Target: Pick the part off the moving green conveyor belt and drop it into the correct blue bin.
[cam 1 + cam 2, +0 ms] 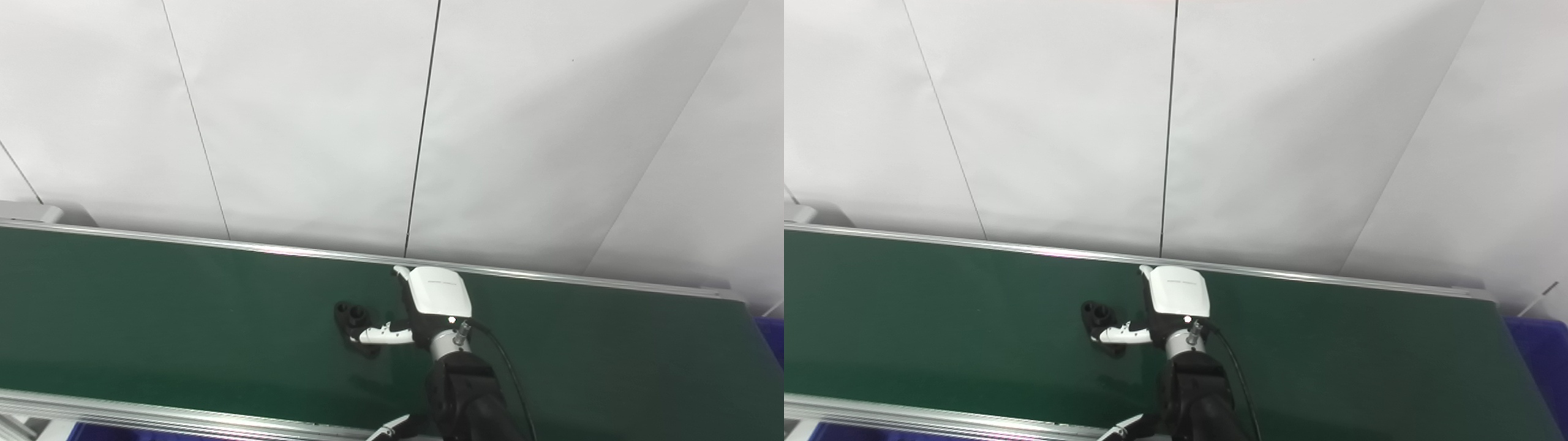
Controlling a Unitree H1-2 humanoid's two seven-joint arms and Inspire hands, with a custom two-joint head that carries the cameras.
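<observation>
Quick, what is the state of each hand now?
Right hand: over the belt beside the black part, thumb across it; grasp cannot be told.
Left hand: barely in view at the bottom edge.

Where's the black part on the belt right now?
The black part lies mid-belt on the green conveyor, slightly left of centre, just left of the right hand, whose thumb reaches over its near end.

The right hand (pixel 429 306) had a glossy white shell (faint lettering, unreadable), white fingers (pixel 383 334), silver wrist collar, black forearm, black cable.
</observation>
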